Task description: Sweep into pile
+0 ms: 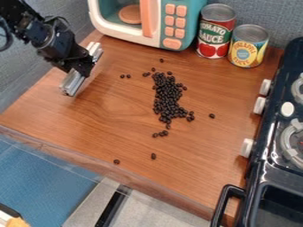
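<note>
The gripper [83,67] is at the upper left of the camera view, over the left side of the counter [106,128]. Its 2 fingers are closed on a pale metal bar [72,83], which sticks out past them at both ends. The bar runs at a slant, 1 end toward the lower left, the other toward the microwave [154,41]. I cannot tell whether its lower edge touches the wood.

The beans [168,95] lie on the counter to the right of the fingers, well apart from them and from the bar. Most form 1 long, uneven heap, running from below the microwave down toward the middle of the counter, with many beans touching. Between the fingers and the heap lie 2 stray beans, side by side; these are the nearest to the gripper. A few more sit at the heap's upper end, and a small cluster lies just below its lower end. On the far side of the heap from the fingers is 1 lone bean, toward the stove [254,166]. Another 2 lie apart from each other, near the counter's front edge.

Behind the beans, 2 cans stand upright beside the microwave: a red can [215,33] and a yellow can [248,46].
</note>
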Tool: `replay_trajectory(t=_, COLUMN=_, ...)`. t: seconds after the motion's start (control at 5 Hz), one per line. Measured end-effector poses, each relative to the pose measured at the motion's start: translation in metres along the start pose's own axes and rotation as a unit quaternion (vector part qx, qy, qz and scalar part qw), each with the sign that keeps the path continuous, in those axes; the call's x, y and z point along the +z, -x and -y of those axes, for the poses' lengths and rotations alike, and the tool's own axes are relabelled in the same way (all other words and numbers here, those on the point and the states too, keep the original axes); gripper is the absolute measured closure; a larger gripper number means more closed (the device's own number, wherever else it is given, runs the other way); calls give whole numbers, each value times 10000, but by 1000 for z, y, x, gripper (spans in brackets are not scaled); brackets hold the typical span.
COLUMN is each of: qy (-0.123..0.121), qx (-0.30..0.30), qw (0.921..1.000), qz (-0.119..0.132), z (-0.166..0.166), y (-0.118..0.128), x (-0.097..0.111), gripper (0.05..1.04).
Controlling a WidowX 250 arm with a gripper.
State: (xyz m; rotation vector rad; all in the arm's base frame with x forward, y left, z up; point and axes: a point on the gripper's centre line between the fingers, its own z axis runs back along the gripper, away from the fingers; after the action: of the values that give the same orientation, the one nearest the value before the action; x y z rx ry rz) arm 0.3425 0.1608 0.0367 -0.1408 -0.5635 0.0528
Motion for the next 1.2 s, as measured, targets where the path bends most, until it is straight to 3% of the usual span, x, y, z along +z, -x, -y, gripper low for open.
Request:
replay_trajectory(t=0.2, qy=389, qx=-1109, qw=9925, qz=-325, z=-3, y=-11, x=-8, gripper=703)
replay_trajectory(t=0.4, qy=830, qx=-2259, qw=9690, qz=-556, z=3, y=-17, x=-18, gripper=703)
replay_trajectory(t=0.6, qy=1000, qx=-2952, qw=9479, qz=-662, z=8, y=-26, x=-27, gripper=703)
replay_trajectory(t=0.8, qy=971, qx=-3054, qw=9449, qz=-675, z=7, y=-27, x=-39, gripper=703)
replay_trajectory(t=1.2, qy=606, qx=-3461, qw=9347, qz=-539, z=29, y=-46, x=-54, gripper=703)
